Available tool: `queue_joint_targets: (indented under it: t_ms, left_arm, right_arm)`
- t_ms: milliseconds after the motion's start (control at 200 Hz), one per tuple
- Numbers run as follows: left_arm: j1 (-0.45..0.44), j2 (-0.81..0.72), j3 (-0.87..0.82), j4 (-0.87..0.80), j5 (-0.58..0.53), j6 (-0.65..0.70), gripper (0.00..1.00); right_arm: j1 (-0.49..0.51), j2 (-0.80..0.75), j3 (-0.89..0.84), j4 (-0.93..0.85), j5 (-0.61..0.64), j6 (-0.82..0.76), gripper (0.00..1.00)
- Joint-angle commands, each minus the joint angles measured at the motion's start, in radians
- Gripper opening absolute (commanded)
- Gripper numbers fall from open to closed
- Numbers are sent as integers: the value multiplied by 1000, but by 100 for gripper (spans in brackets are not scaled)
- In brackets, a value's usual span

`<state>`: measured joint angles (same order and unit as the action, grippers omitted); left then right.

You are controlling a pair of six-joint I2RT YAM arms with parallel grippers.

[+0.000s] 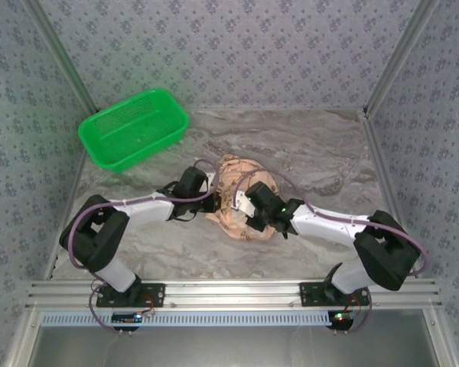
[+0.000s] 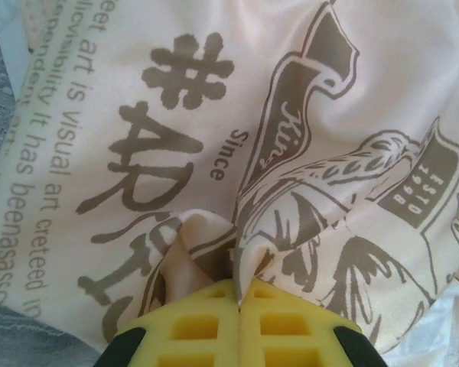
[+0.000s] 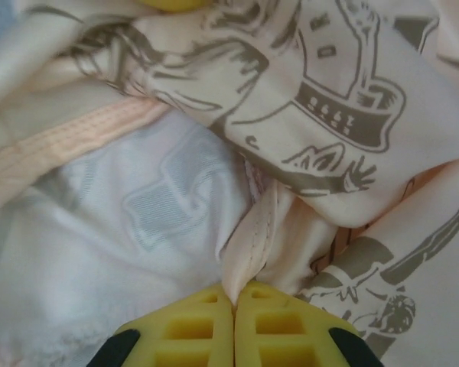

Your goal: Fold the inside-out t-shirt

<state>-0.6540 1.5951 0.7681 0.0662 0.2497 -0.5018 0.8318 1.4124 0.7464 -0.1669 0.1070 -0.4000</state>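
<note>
Both grippers clamped on the bunched t-shirt, mid-table.
The left gripper has its yellow pads pressed together, pinching a small raised fold of printed tan cloth just below the brown lettering. The right gripper also has its pads together, nipping a stitched seam ridge where the pale cream reverse meets the printed side. The two grippers are near each other, arms reaching in from left and right. The t-shirt is a crumpled heap around the middle of the table, slightly toward the near edge. Count: 2 grippers, 1 t-shirt, 1 green basket at the far left corner, well apart from the shirt.
</note>
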Motion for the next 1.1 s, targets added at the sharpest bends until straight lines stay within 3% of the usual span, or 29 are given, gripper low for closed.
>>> queue_joint_targets:
  t_ms: [0, 285, 410, 575, 675, 770, 969, 1099]
  left_arm:
    - [2, -12, -16, 38, 50, -17, 0]
    - [91, 23, -87, 267, 161, -160, 1]
    - [98, 69, -44, 211, 131, -140, 12]
    - [93, 96, -27, 197, 171, -121, 22]
    - [94, 51, -40, 145, 160, -88, 31]
    - [93, -11, -54, 72, 147, -53, 41]
    - [94, -163, -87, -1, 136, -68, 42]
    - [46, -271, -89, 7, 121, -80, 45]
  right_arm:
    - [3, -128, -16, 29, -117, -97, 7]
    - [-65, -282, -25, -66, -158, -191, 13]
    - [-26, -282, -43, -104, -146, -244, 16]
    - [13, -246, -27, -255, -245, -307, 26]
    - [21, -218, 4, -330, -211, -308, 39]
    - [8, -243, 24, -297, -194, -275, 44]
    - [-23, -227, 33, -128, -105, -274, 47]
    - [-27, -156, 64, -145, -155, -293, 46]
